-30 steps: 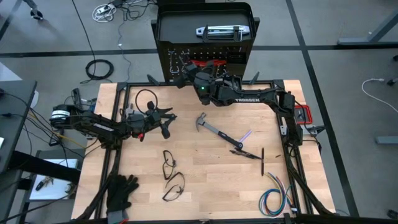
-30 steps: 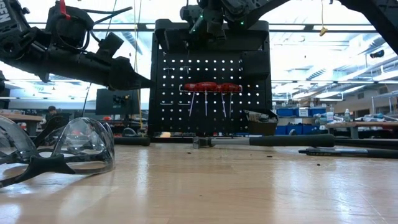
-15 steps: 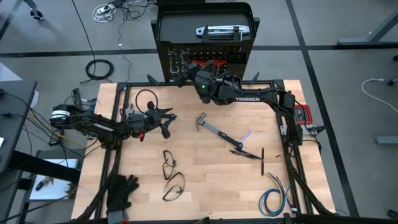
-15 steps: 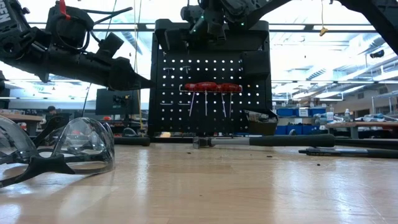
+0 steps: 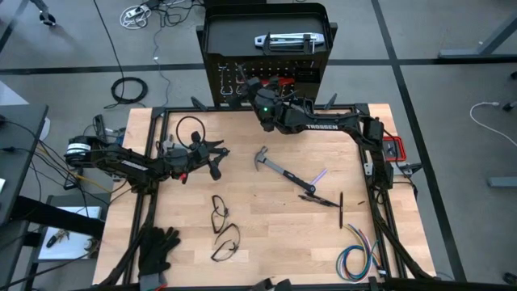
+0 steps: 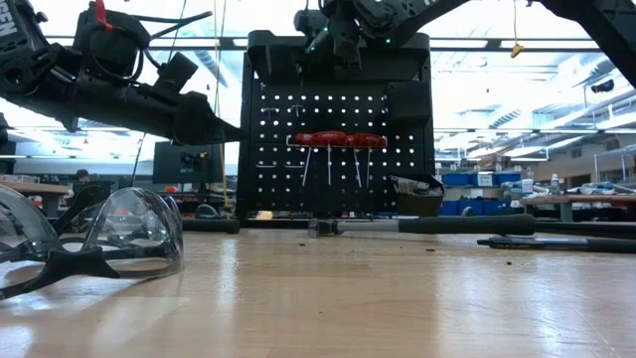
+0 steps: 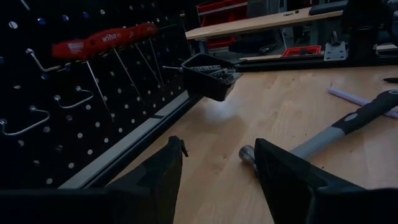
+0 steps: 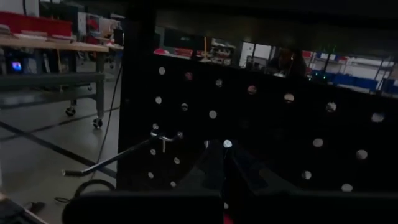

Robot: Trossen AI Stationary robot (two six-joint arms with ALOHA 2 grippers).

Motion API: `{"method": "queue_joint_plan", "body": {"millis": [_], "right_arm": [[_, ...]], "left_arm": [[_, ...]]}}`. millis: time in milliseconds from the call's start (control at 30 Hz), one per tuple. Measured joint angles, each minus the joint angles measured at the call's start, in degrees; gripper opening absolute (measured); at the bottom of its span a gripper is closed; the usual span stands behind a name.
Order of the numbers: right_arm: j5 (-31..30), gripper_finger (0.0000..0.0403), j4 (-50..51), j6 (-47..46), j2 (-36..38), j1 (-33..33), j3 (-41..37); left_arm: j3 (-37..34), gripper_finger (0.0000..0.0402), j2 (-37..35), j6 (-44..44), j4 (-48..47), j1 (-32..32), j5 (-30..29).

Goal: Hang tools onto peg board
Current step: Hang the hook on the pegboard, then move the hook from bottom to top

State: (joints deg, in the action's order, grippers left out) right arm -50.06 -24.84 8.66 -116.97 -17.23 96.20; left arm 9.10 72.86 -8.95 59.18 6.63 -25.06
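small black bin (image 7: pixel 208 75) on peg board (image 6: pixel 338 129), holds grey metal pcs (image 7: pixel 214 70)

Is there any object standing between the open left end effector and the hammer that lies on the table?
Nothing visible does. In the left wrist view, only bare wood lies between the left end effector and the head of the hammer. The peg board stands off to one side, with its small bin hanging clear of that gap.

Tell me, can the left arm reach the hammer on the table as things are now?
Probably yes. The left gripper is open and empty, and the hammer lies just ahead of it on bare table. The right gripper is away at the peg board.
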Motion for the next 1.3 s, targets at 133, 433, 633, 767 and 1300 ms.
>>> {"method": "queue_joint_plan", "body": {"millis": [133, 433, 633, 767, 1300], "right_arm": [[-0.24, 0.0008, 0.64, -5.02, 0.07, -0.04, 0.00], [-0.24, 0.0011, 2.48, -13.88, 0.20, 0.17, 0.00], [-0.11, 0.0019, 2.71, -18.15, 0.17, 0.50, 0.00], [1.49, 0.0043, 3.20, -18.60, 0.07, 0.92, 0.00], [17.53, 0.0115, 5.83, -24.77, -0.24, -1.49, -2.25]], "left_arm": [[0.00, 0.0198, 0.00, 0.08, 0.04, 0.00, -0.01], [0.00, 0.0198, 0.00, 0.13, 0.04, 0.00, 0.00], [0.00, 0.0198, 0.00, 0.15, 0.04, 0.00, 0.00], [0.00, 0.0198, 0.00, 0.18, 0.04, 0.00, 0.00], [-0.01, 0.0198, -0.02, 0.20, -0.84, 0.00, 0.01]]}}
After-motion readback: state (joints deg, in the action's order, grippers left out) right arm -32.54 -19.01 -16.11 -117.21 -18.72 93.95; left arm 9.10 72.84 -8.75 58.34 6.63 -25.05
